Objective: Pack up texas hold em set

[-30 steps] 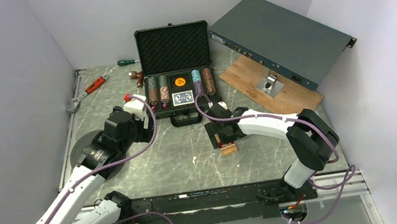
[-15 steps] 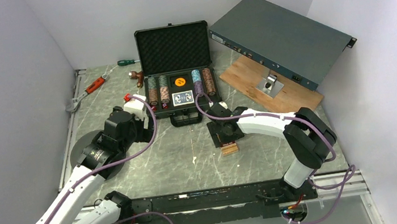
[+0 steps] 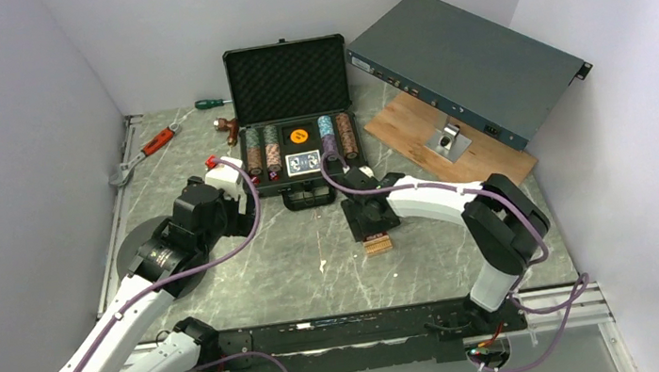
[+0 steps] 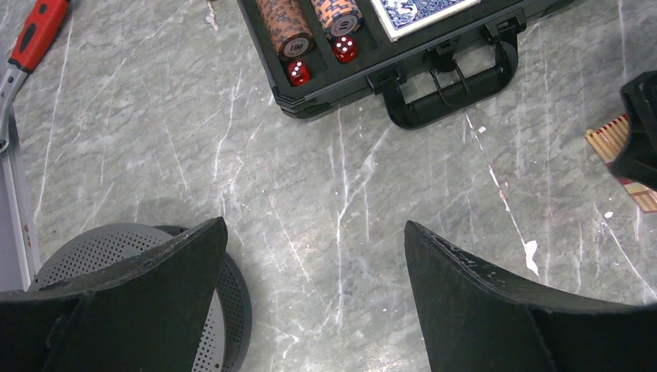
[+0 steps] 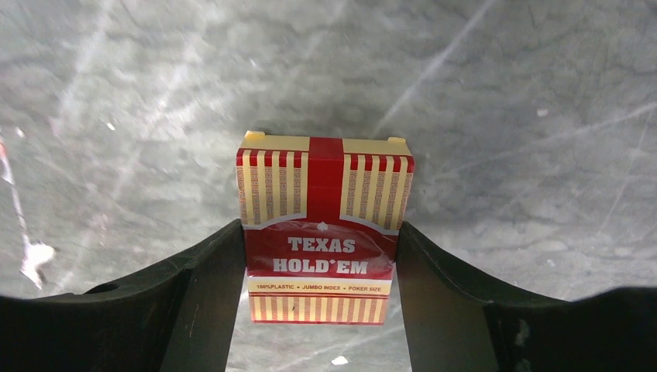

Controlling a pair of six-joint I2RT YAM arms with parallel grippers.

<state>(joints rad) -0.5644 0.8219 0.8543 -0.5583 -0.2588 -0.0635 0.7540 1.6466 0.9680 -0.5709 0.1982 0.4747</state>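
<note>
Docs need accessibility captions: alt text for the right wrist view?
A red and gold striped card box printed TEXAS HOLD'EM lies on the grey marbled table. The black fingers of the right gripper are closed against its two long sides.

Overhead wide; downward left wrist shares case

table: smooth veined stone-look; red deck: glossy printed carton; board: bare wood
</note>
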